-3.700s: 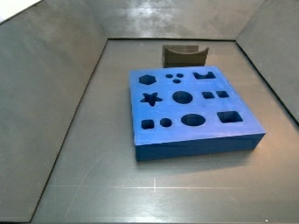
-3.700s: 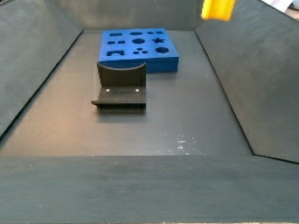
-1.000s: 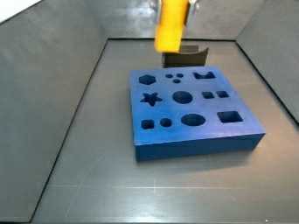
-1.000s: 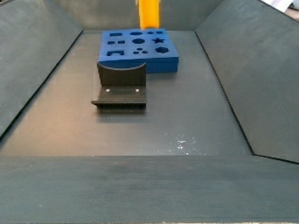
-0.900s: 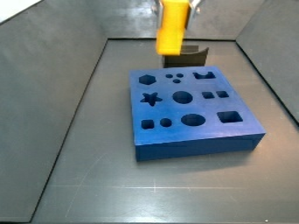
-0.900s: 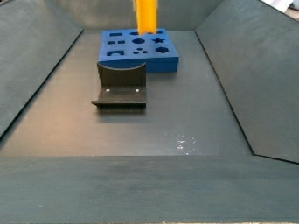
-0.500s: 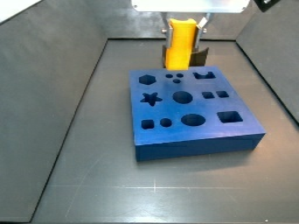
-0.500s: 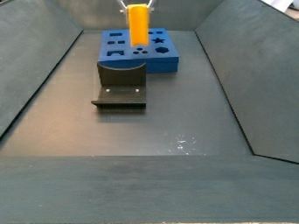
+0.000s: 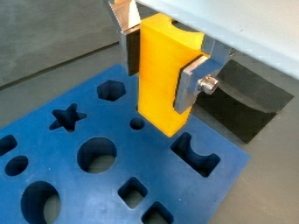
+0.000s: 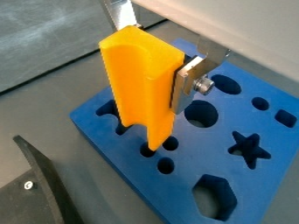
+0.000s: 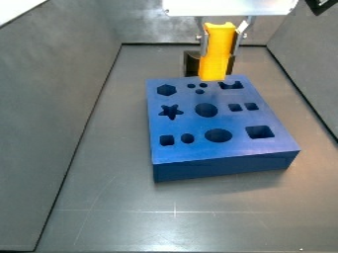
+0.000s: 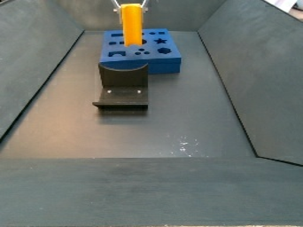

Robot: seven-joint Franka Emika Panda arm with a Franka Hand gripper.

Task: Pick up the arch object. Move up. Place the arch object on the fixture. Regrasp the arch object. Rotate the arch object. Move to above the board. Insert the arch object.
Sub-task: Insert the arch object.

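The arch object [image 9: 167, 80] is a long orange-yellow block, and you can see it standing upright in the air, pinched at its upper part between the two silver fingers [image 9: 191, 81] of the gripper [image 10: 158, 48]. Its lower end hangs just over the board [image 11: 218, 126], near the board's back edge, above the cut-out holes. In both wrist views you can see that the lower end is not down in a hole. The board is a thick blue slab lying flat on the floor. The fixture [image 12: 122, 84] stands on the floor just beside the board, and nothing is touching it.
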